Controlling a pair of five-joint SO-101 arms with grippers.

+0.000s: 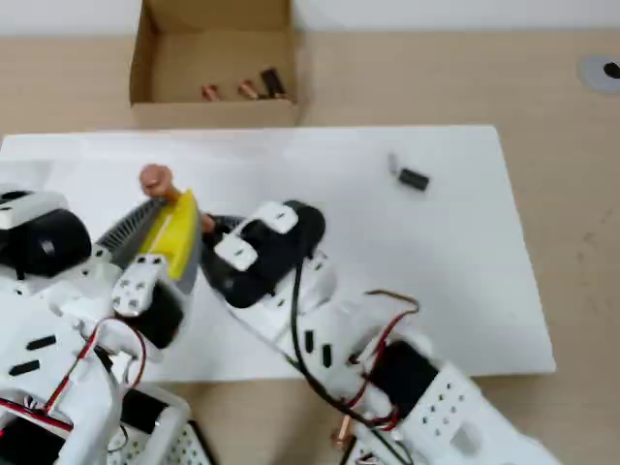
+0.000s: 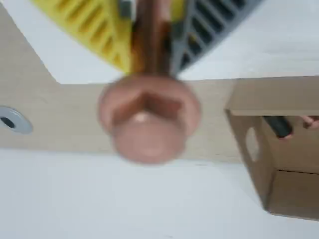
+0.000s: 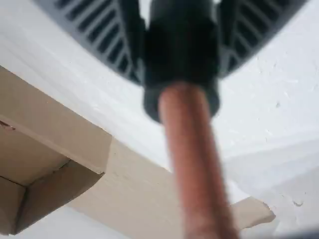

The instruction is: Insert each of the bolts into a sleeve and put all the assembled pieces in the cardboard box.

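We see one copper bolt (image 2: pixel 149 117) clamped by its shaft between the yellow and grey fingers of the left hand (image 1: pixel 167 205). Its broad round head stands clear of the fingertips, above the far-left part of the white sheet. Just beside it, the right hand (image 3: pixel 180 64) is clenched on one black sleeve (image 3: pixel 180 55), and a copper shaft stands out of the sleeve's end. We cannot tell from these views whether that shaft belongs to the bolt in the left hand. In the high view the two hands meet almost tip to tip, and a bit of copper shows between them.

A second, loose sleeve (image 1: pixel 413 179) lies by itself on the sheet, well apart from both hands, towards the far right.

The cardboard box (image 1: pixel 213 114) sits open on the far side, just beyond the sheet's far edge. Three pieces lie in it along the near wall: two copper pieces (image 1: pixel 210 93) side by side and one black piece (image 1: pixel 272 81) next to them. We cannot tell whether these are fully assembled.

Both arms come in from the near edge, white-bodied with red and black wires.

The white sheet (image 1: pixel 465 271) covers the middle of a pale wooden tabletop (image 1: pixel 562 174), and bare wood shows around it on the far and right sides. One round grey grommet (image 1: pixel 603 71) is set in the wood at the far right corner. Beyond the tabletop's far edge runs a pale band (image 1: pixel 436 12).
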